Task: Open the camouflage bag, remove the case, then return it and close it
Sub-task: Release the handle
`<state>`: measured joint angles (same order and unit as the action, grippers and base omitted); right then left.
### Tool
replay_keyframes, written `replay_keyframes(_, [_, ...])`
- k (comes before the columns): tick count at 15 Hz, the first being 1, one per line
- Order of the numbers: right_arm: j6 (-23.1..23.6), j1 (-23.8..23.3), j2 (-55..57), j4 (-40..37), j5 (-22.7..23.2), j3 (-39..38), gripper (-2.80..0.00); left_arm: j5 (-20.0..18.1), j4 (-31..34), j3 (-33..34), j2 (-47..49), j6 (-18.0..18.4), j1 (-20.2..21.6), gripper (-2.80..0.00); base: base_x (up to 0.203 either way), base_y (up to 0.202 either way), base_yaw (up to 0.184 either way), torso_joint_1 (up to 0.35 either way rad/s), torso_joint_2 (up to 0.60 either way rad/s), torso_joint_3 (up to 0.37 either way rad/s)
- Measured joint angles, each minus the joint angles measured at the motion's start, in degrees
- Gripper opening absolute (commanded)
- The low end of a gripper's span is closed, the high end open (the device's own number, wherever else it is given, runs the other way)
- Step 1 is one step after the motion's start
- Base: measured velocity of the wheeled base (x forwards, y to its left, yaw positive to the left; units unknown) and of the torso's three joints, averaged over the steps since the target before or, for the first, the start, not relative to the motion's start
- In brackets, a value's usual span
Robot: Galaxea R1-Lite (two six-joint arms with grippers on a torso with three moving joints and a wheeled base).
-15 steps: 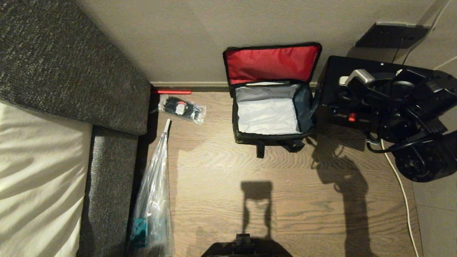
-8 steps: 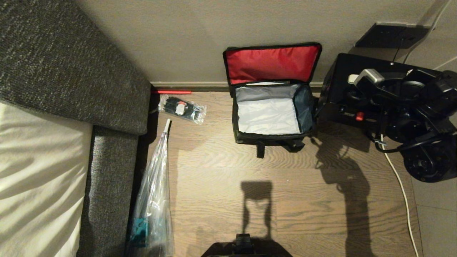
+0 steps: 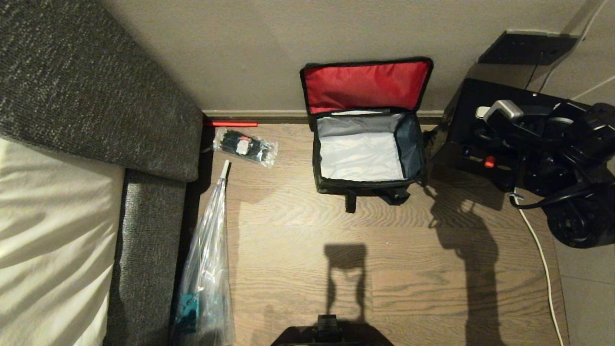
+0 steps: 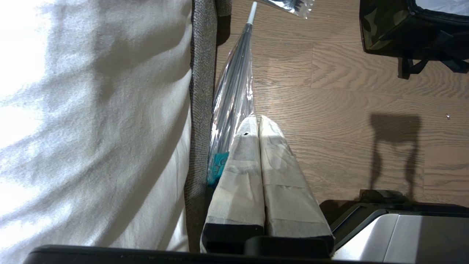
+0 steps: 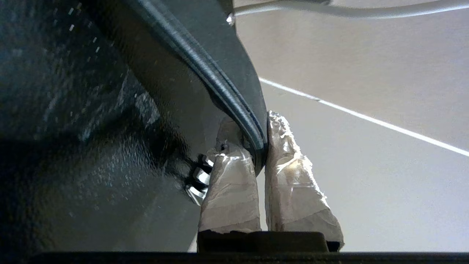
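Observation:
The camouflage bag (image 3: 366, 184) stands open on the wooden floor against the wall, its red-lined lid (image 3: 365, 86) leaning back and its pale grey inside empty; the left wrist view catches its camouflage side (image 4: 381, 29). To its right hangs the black case (image 3: 463, 129), apart from the bag. My right gripper (image 5: 253, 126) is shut on the case's black bar handle (image 5: 220, 84), which has a silver end (image 3: 502, 109); the case body (image 5: 73, 110) fills one side of that view. My left gripper (image 4: 258, 119) is shut and empty, parked low beside the bed.
A grey upholstered bed frame (image 3: 144, 120) with a white sheet fills the left. Beside it lie a long clear plastic sleeve (image 3: 206, 250) and a small packet of black items (image 3: 245, 144). A white cable (image 3: 538, 240) trails on the floor at the right, below a black wall socket (image 3: 523, 48).
My right arm has carried the case to the right, farther from the open bag. The bag and the left arm have stayed still.

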<state>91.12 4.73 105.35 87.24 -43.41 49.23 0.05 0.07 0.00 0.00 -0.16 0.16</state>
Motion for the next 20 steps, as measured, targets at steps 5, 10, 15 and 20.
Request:
replay_keyframes(5, [-1.81, -2.13, 4.20, 0.05, 0.04, 1.04, -2.80, 0.02, -0.02, 0.00, 0.00, 0.00, 0.00, -2.80, 0.000, 0.000, 0.000, 0.000, 0.00, 0.000])
replay_keyframes(10, [-2.75, -3.37, 9.60, 0.04, 1.18, 3.35, -2.80, 0.02, -0.02, 0.00, 0.00, 0.02, 0.00, -2.80, 0.000, 0.000, 0.000, 0.000, 0.00, 0.000])
replay_keyframes(15, [-2.80, -2.86, 15.26, -0.05, 1.54, 7.59, -2.80, 0.02, -0.07, 0.00, 0.00, 0.01, 0.00, -2.80, 0.000, 0.000, 0.000, 0.000, 0.00, 0.000])
replay_keyframes(20, [-3.15, -1.34, 19.21, -0.06, 1.70, 9.28, -2.80, 0.02, -0.05, 0.00, 0.00, 0.00, 0.00, -2.80, 0.000, 0.000, 0.000, 0.000, 0.00, 0.000])
